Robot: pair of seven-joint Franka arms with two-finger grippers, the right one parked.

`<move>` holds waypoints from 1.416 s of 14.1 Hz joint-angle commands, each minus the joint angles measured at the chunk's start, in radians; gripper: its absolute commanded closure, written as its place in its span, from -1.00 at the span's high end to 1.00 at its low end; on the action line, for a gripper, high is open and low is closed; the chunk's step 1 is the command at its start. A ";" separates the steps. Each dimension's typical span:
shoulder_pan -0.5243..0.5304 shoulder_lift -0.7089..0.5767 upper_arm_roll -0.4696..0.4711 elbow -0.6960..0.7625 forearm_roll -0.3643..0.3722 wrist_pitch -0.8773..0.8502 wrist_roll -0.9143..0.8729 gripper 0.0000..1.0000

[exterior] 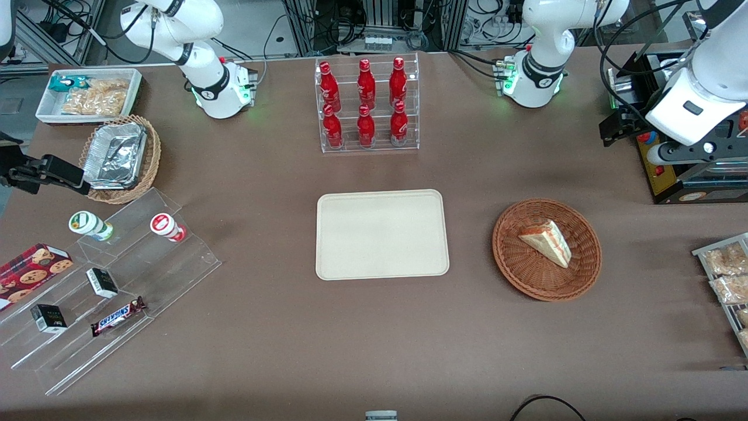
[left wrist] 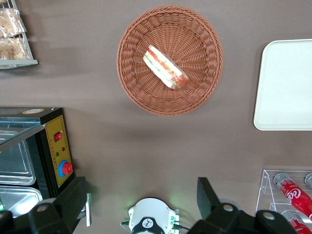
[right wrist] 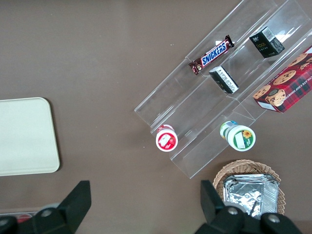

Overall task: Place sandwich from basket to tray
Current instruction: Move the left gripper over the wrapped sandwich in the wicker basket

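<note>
The sandwich (exterior: 549, 241) (left wrist: 165, 68), a pale wedge with red and green filling along its cut edge, lies in the round reddish-brown basket (exterior: 508, 257) (left wrist: 136, 83). The cream tray (exterior: 383, 234) (left wrist: 285, 83) sits bare beside the basket, toward the parked arm's end. My left gripper (exterior: 615, 127) (left wrist: 141, 187) hangs high above the table, farther from the front camera than the basket and toward the working arm's end. Its fingers (left wrist: 73, 195) stand wide apart, open, with nothing between them.
A clear rack of red bottles (exterior: 367, 105) stands farther from the front camera than the tray. A black toaster oven (exterior: 660, 169) (left wrist: 58, 151) and bagged snacks (exterior: 727, 275) flank the basket. The arm's base (exterior: 532, 76) sits near the gripper. A stepped acrylic shelf (exterior: 105, 280) lies toward the parked arm's end.
</note>
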 commanded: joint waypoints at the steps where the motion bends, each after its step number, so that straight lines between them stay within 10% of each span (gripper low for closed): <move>1: 0.002 -0.004 0.004 0.010 -0.022 -0.012 0.001 1.00; 10: 0.017 0.108 0.030 -0.039 -0.009 -0.010 -0.005 1.00; 20: 0.009 0.225 0.043 -0.347 -0.006 0.466 -0.394 1.00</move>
